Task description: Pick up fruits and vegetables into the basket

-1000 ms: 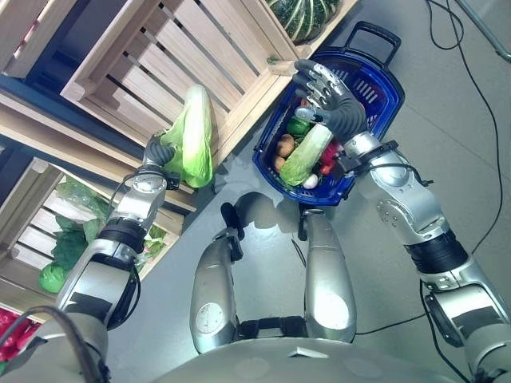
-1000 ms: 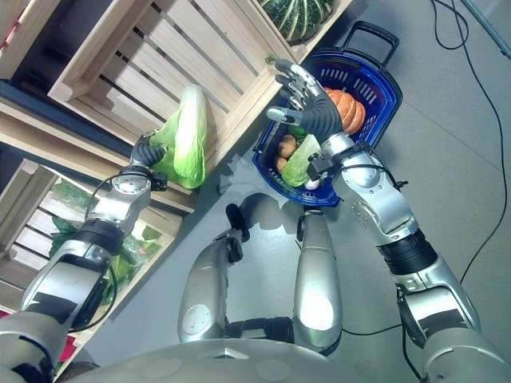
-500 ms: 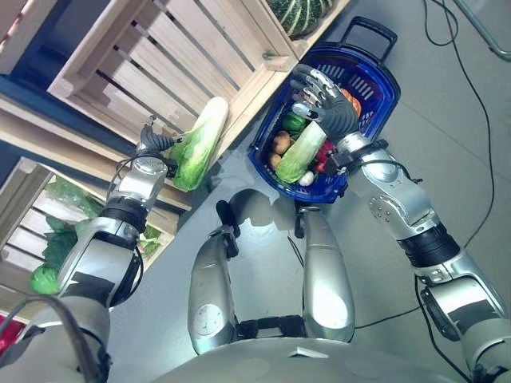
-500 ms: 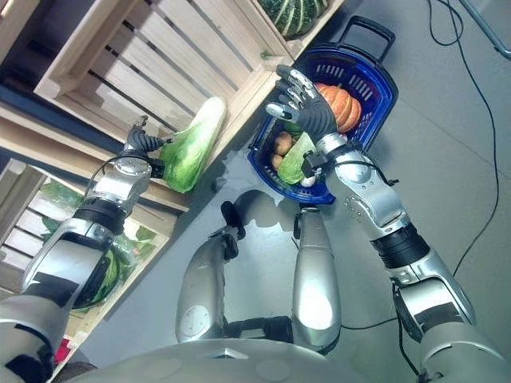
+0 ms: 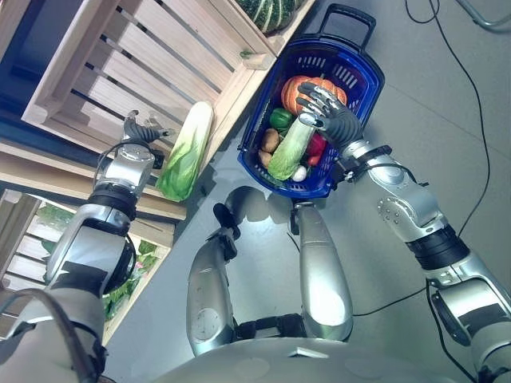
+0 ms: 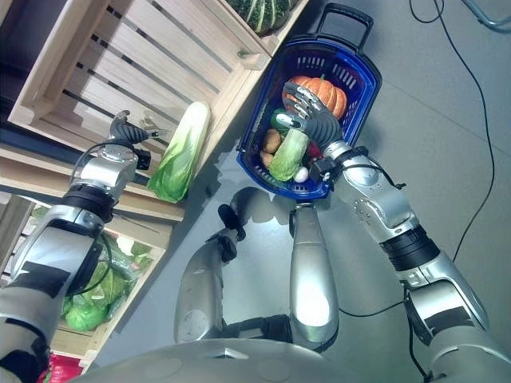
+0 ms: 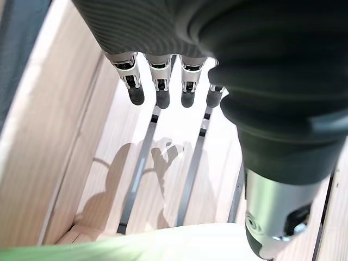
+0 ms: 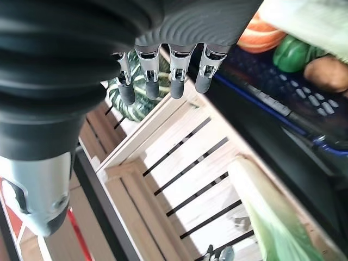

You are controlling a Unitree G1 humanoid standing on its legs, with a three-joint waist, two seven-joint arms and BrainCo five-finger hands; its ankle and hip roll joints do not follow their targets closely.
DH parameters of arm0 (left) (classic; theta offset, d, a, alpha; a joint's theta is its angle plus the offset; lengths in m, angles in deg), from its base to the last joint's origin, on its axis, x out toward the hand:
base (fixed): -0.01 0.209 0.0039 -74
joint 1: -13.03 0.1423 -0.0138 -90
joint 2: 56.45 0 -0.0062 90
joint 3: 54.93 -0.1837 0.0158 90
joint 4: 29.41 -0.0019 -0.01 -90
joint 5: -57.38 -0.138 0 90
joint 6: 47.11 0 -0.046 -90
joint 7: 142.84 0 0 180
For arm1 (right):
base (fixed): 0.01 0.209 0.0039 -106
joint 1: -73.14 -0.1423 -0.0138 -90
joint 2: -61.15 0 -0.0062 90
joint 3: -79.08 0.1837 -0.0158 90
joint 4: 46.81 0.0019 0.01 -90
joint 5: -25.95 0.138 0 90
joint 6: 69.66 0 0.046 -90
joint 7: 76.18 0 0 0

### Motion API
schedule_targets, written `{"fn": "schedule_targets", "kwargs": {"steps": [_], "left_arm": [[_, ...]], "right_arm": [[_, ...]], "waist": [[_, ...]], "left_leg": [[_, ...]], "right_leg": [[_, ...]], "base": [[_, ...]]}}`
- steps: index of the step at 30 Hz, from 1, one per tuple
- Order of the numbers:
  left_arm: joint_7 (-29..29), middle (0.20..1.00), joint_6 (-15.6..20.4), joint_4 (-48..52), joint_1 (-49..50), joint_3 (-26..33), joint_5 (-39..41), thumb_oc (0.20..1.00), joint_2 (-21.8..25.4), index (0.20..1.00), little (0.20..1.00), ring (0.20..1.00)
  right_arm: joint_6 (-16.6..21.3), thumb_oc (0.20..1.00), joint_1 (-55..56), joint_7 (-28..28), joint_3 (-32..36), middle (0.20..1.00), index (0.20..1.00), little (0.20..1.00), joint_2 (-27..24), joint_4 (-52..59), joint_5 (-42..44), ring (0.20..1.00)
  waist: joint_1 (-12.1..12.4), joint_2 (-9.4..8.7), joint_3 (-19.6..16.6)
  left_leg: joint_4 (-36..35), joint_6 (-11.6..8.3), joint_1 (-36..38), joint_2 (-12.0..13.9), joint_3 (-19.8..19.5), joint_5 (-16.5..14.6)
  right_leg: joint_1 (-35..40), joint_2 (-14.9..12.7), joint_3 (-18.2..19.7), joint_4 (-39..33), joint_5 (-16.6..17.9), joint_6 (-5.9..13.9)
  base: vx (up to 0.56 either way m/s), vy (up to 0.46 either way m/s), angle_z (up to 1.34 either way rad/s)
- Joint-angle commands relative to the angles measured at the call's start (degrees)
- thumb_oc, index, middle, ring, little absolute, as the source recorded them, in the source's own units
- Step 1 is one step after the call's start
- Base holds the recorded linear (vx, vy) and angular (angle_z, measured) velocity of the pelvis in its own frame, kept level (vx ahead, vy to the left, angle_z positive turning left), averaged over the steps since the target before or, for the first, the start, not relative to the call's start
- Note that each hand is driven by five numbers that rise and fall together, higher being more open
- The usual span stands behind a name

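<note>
Left hand (image 5: 136, 132) hangs open beside the napa cabbage (image 5: 185, 151) on the crate's (image 5: 96, 68) front edge; right hand (image 5: 331, 116), fingers relaxed and empty, hovers over the blue basket (image 5: 363, 68). Next I judge I must grasp that cabbage.

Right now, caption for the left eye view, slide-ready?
Open left hand beside napa cabbage on wooden crate; open right hand over filled blue basket.
</note>
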Motion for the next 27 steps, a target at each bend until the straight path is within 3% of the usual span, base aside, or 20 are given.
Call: {"fn": "schedule_targets", "kwargs": {"steps": [1,7,13,27], "left_arm": [[2.31,1.0,-1.1,-1.71,-1.27,-1.51,1.05,1.0,3.47,1.0,1.0,1.0],[8.83,1.0,-4.58,-5.78,-2.82,-1.28,6.26,1.0,2.39,1.0,1.0,1.0],[11.66,1.0,-7.49,-11.38,-4.16,-1.31,7.92,1.0,2.41,1.0,1.0,1.0],[10.3,1.0,-12.75,-21.07,-4.33,-0.19,5.59,1.0,1.77,1.0,1.0,1.0]], "right_arm": [[0.41,1.0,0.44,1.57,1.65,1.0,1.0,1.0,-0.12,3.33,2.11,1.0],[-1.47,1.0,0.8,1.7,1.98,1.0,1.0,1.0,-1.41,3.29,3.01,1.0],[-2.84,1.0,1.99,1.73,2.59,1.0,1.0,1.0,-2.92,4.38,3.31,1.0],[-2.32,1.0,5.02,1.34,3.68,1.0,1.0,1.0,-4.07,4.51,3.64,1.0]], "waist": [[-1.55,-1.23,-2.02],[-3.58,-0.48,-2.02],[-5.73,-0.45,-2.02],[-7.37,-2.07,-2.02]], "left_leg": [[5.19,-0.12,-1.75,0.57,1.54,-4.2],[4.73,-0.56,-1.51,1.17,2.81,-3.91],[4.84,-0.91,-2.5,1.9,3.99,-3.73],[6.18,-1.28,-6.57,2.9,4.71,-3.53]], "right_leg": [[1.28,-0.41,0.33,-1.27,-2.34,1.31],[-0.02,-0.05,1.19,-0.73,-2.78,0.99],[-2.4,1.05,2.66,0.41,-3.32,0.37],[-7.17,2.34,3.49,2.42,-3.67,-0.3]], "base": [[0.03,0.021,-0.15],[0.03,0.022,-0.15],[0.04,0.016,-0.19],[0.0,-0.003,-0.09]]}}
